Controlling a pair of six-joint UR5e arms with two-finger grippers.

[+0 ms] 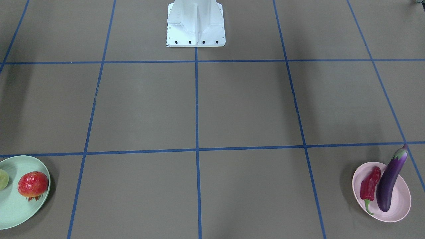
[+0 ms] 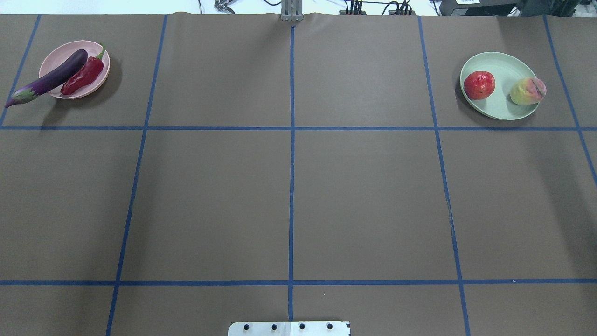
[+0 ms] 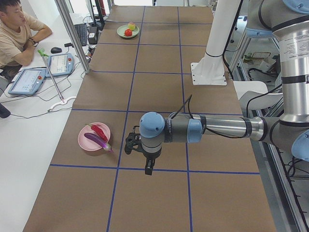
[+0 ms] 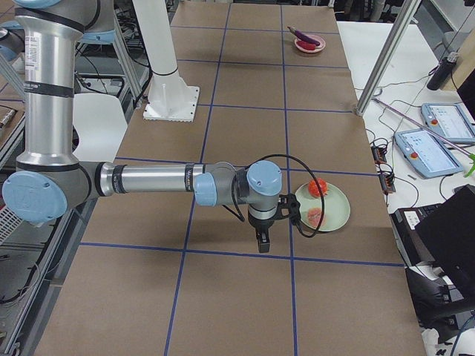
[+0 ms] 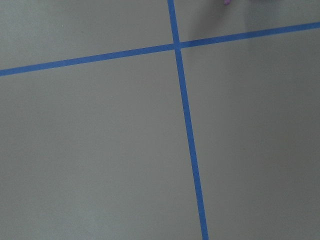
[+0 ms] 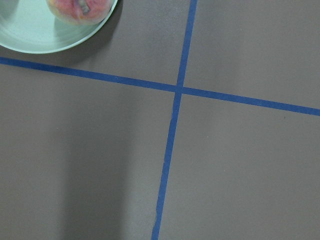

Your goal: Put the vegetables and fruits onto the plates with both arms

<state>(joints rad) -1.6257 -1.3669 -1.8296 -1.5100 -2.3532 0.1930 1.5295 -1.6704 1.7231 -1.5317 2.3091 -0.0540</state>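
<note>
The pale pink plate (image 1: 395,212) (image 2: 70,46) holds the purple eggplant (image 1: 390,181) (image 2: 49,79), whose cap end overhangs the rim, and the red chili pepper (image 1: 370,184) (image 2: 84,76). The pale green plate (image 1: 16,205) (image 2: 501,65) holds the pomegranate (image 1: 32,185) (image 2: 479,85) and the peach (image 1: 2,179) (image 2: 527,91). My left gripper (image 3: 148,169) shows only in the exterior left view, hovering beside the pink plate (image 3: 87,142). My right gripper (image 4: 261,245) shows only in the exterior right view, beside the green plate (image 4: 334,211). I cannot tell whether either is open or shut.
The white base block (image 1: 196,26) (image 2: 289,328) stands at the robot's table edge. Blue tape lines grid the brown table. An operator (image 3: 19,34) sits beside the far side with tablets (image 3: 29,79), and a metal post (image 3: 72,34) stands at that edge.
</note>
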